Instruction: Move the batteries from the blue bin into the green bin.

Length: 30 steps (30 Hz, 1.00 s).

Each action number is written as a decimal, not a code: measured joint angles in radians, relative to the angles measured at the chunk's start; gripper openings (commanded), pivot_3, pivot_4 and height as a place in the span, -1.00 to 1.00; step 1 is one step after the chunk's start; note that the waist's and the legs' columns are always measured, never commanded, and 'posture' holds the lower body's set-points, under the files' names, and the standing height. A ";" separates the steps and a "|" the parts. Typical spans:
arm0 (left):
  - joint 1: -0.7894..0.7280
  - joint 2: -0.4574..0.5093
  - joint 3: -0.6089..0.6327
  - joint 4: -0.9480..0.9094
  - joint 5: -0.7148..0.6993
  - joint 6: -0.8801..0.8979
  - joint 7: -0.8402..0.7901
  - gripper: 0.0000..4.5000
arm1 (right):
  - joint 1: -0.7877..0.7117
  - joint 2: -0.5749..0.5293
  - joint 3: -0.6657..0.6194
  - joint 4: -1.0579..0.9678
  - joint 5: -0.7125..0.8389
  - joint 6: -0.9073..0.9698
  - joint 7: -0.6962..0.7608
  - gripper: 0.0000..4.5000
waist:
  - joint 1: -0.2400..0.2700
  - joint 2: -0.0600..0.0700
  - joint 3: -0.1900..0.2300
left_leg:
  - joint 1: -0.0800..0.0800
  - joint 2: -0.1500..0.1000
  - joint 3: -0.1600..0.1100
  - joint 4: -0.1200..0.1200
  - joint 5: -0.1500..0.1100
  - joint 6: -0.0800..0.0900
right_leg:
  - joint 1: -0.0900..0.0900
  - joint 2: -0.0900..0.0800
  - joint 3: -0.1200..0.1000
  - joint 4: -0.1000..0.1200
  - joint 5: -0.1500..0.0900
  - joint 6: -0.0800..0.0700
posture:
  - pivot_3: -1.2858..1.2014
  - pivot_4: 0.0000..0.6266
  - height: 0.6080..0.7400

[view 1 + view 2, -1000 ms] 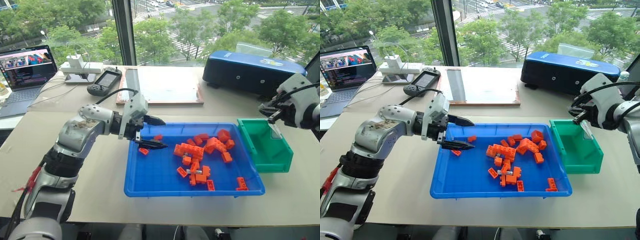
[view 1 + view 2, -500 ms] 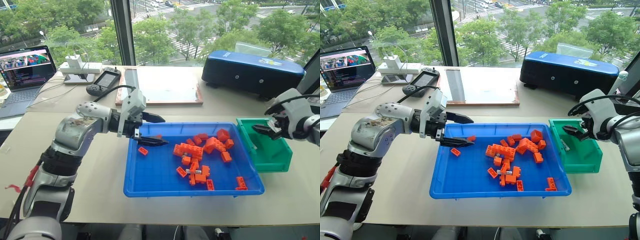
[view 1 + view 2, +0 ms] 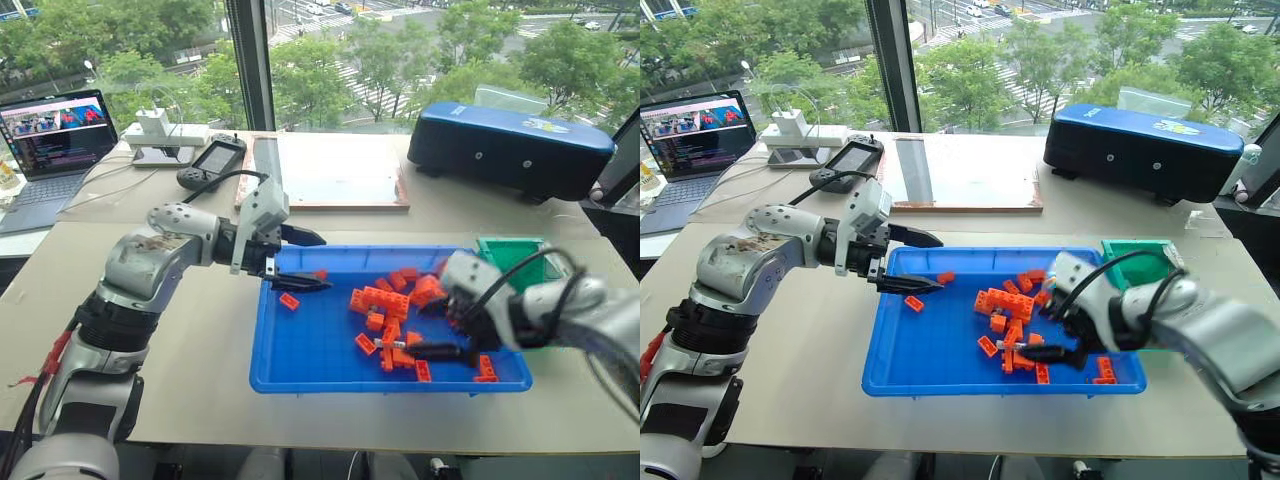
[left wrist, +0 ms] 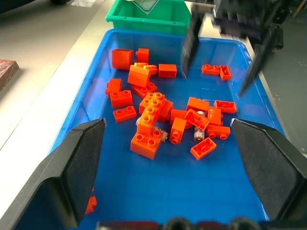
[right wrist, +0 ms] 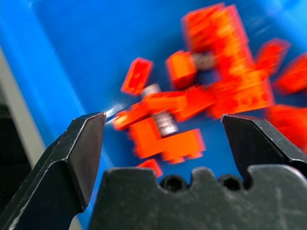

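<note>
The blue bin [image 3: 300, 375] lies in the middle of the table with a heap of orange bricks [image 3: 395, 310] in its right half. Small silver batteries [image 4: 197, 134] lie among the bricks, one near the heap's front [image 3: 380, 343]. The green bin [image 3: 512, 250] stands against the blue bin's right end, partly hidden by my right arm. My right gripper [image 4: 218, 64] hangs open just above the brick heap, and its wrist view looks between wide-apart fingers [image 5: 86, 148] onto a battery [image 5: 165, 122]. My left gripper [image 3: 322, 262] is open over the blue bin's far left corner, holding nothing.
A dark navy hard case [image 3: 510, 145] sits behind the bins at the back right. A wooden board [image 3: 330, 170], a handheld controller [image 3: 210, 160] and a laptop [image 3: 55, 130] lie at the back and left. A window runs along the table's far edge.
My right gripper opened over the green bin, then swung left and down to the brick heap in the blue bin. My left arm has kept still.
</note>
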 measured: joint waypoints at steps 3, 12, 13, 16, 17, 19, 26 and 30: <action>0.000 0.001 0.000 -0.001 0.000 0.000 0.000 1.00 | 0.020 -0.006 0.048 0.005 -0.044 -0.026 -0.026 0.99 | -0.001 0.000 0.000 | 0.000 0.000 0.000 0.000 0.000 0.000 | 0.000 0.000 0.000 0.000 0.000 0.000 | 0.03 -0.52 0.88; 0.000 0.004 0.000 -0.003 0.000 0.000 0.004 1.00 | 0.033 -0.048 0.120 0.072 -0.148 -0.142 -0.013 0.99 | -0.001 0.000 0.000 | 0.000 0.000 0.000 0.000 0.000 0.000 | 0.000 0.000 0.000 0.000 0.000 0.000 | 0.03 -0.52 0.88; 0.000 0.004 0.000 -0.003 0.000 0.000 0.007 1.00 | 0.031 -0.050 0.122 0.080 -0.157 -0.151 -0.009 0.99 | -0.001 0.000 0.000 | 0.000 0.000 0.000 0.000 0.000 0.000 | 0.000 0.000 0.000 0.000 0.000 0.000 | 0.03 -0.52 0.88; 0.000 0.004 0.000 -0.003 0.000 0.001 0.011 1.00 | 0.010 -0.050 0.126 0.100 -0.177 -0.172 0.009 0.77 | -0.002 0.000 0.000 | 0.000 0.000 0.000 0.000 0.000 0.000 | 0.000 0.000 0.000 0.000 0.000 0.000 | 0.03 -0.52 0.88; 0.000 0.004 0.000 -0.003 0.000 0.001 0.012 1.00 | 0.006 -0.050 0.126 0.106 -0.180 -0.176 0.012 0.66 | -0.002 0.000 0.000 | 0.000 0.000 0.000 0.000 0.000 0.000 | 0.000 0.000 0.000 0.000 0.000 0.000 | 0.03 -0.52 0.88; 0.000 0.004 0.000 -0.004 0.000 0.001 0.015 1.00 | 0.004 -0.050 0.128 0.113 -0.188 -0.187 0.022 0.39 | -0.001 0.000 0.000 | 0.000 0.000 0.000 0.000 0.000 0.000 | 0.000 0.000 0.000 0.000 0.000 0.000 | 0.03 -0.52 0.88; 0.001 0.008 0.000 -0.011 0.000 0.000 0.016 1.00 | 0.001 -0.040 0.166 0.118 -0.221 -0.214 0.043 0.23 | -0.002 0.000 0.000 | 0.000 0.000 0.000 0.000 0.000 0.000 | 0.000 0.000 0.000 0.000 0.000 0.000 | 0.03 -0.52 0.88; 0.002 0.014 0.000 -0.015 0.000 0.000 0.016 1.00 | 0.001 -0.043 0.186 0.118 -0.241 -0.236 0.058 0.23 | -0.001 0.000 0.000 | 0.000 0.000 0.000 0.000 0.000 0.000 | 0.000 0.000 0.000 0.000 0.000 0.000 | 0.03 -0.52 0.88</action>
